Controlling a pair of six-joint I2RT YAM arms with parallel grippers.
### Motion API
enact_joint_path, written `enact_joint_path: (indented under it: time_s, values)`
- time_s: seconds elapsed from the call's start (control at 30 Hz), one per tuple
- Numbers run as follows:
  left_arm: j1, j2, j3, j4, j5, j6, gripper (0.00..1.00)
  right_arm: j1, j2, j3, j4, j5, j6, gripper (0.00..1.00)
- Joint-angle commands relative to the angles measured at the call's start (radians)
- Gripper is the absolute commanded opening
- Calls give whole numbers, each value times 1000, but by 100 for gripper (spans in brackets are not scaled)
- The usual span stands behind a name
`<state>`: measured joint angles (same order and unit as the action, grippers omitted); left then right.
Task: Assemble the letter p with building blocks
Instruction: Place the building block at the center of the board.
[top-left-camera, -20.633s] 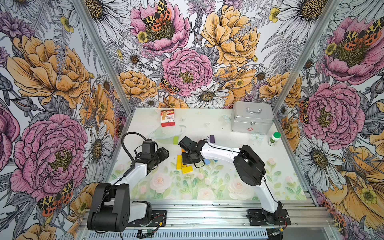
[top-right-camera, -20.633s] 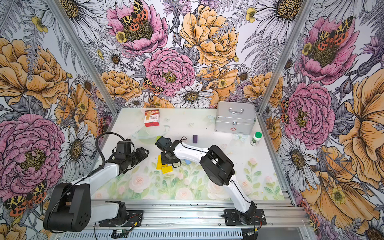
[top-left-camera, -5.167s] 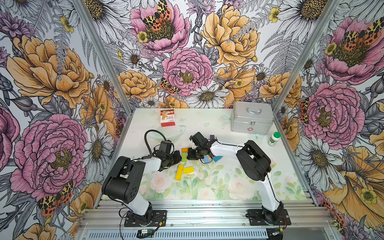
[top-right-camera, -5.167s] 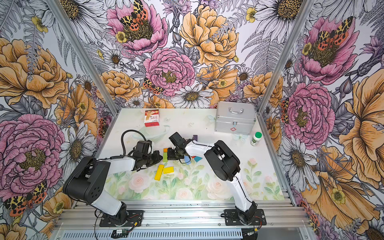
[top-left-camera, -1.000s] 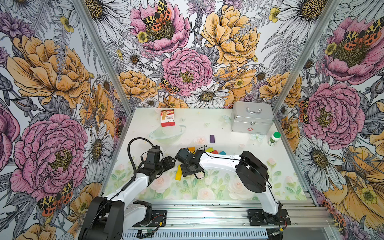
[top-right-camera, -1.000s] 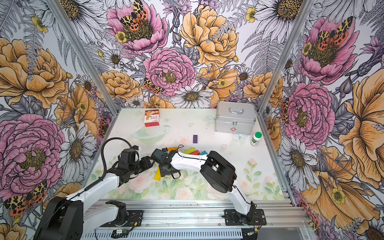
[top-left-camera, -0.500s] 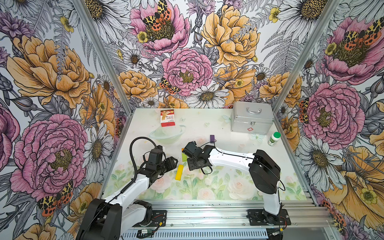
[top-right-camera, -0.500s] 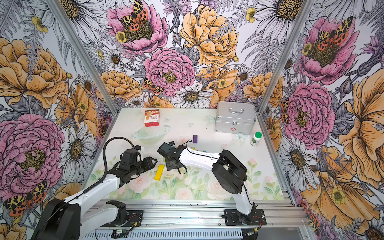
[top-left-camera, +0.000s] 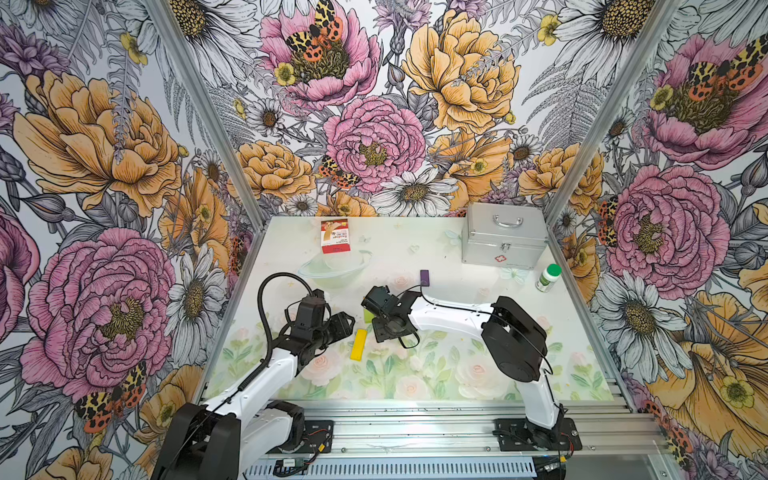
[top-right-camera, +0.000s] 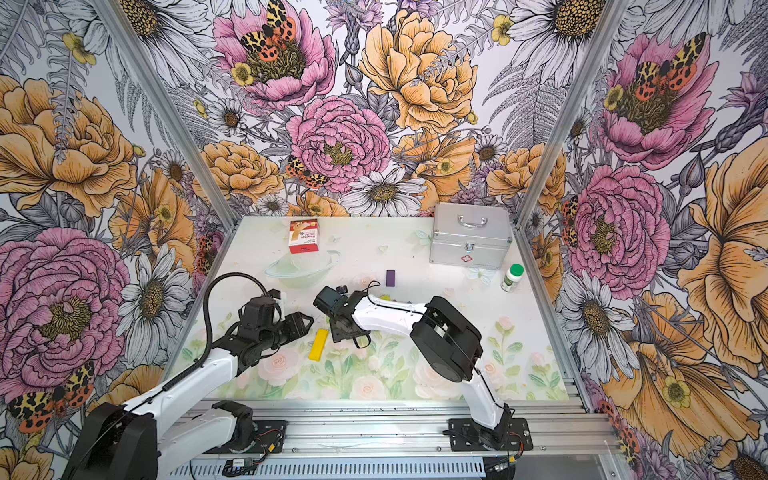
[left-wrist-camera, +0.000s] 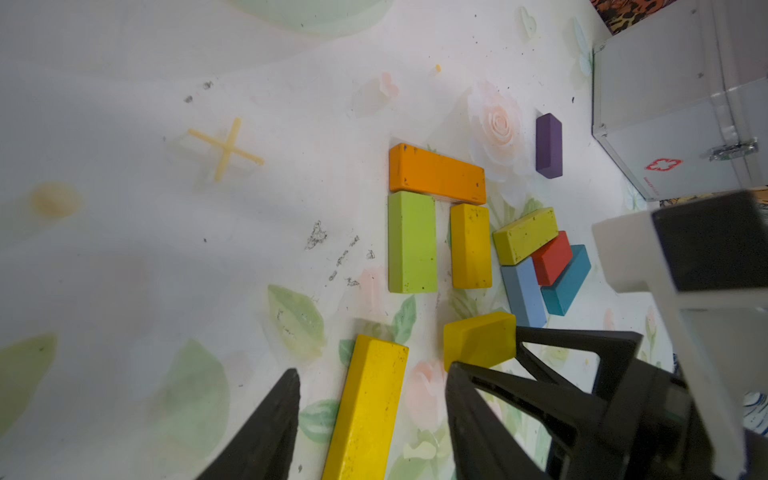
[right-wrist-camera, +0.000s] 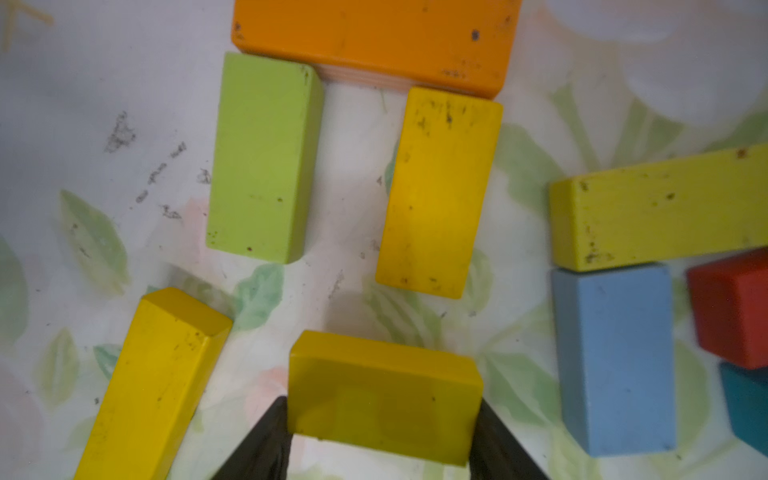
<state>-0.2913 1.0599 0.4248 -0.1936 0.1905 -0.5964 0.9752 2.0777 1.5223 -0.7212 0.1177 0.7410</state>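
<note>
Since a second ago, drawn away from long yellow block (top-left-camera: 358, 344): right gripper (right-wrist-camera: 382, 401), clamped across short yellow block (right-wrist-camera: 384, 374), near green block (right-wrist-camera: 264, 158). Left gripper (left-wrist-camera: 372, 370) half-parted, empty.

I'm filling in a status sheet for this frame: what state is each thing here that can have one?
Right gripper, shut on short yellow block.
Left gripper, open, long yellow block lying ungripped between its jaws.
Metal case, lid closed.
Bottle, upright, green cap on.
Bowl, upright, empty.
Orange block, flat, touching green block.
</note>
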Motion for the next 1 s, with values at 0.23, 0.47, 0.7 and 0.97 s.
enact_joint_path:
  time_s: [0.23,0.47,0.7,0.97]
  values:
    - [-22,9,37,-4,-29,-3,57,-20,46,44,34,-27,19,45]
    - [-22,15,41,-5,-26,-1,57,-28,63,47,33,-38,28,50]
    - [-29,16,43,-2,-28,0,57,-27,46,43,34,-44,27,66]
    - [-60,33,50,5,-42,-11,57,-25,7,17,68,-66,30,75]
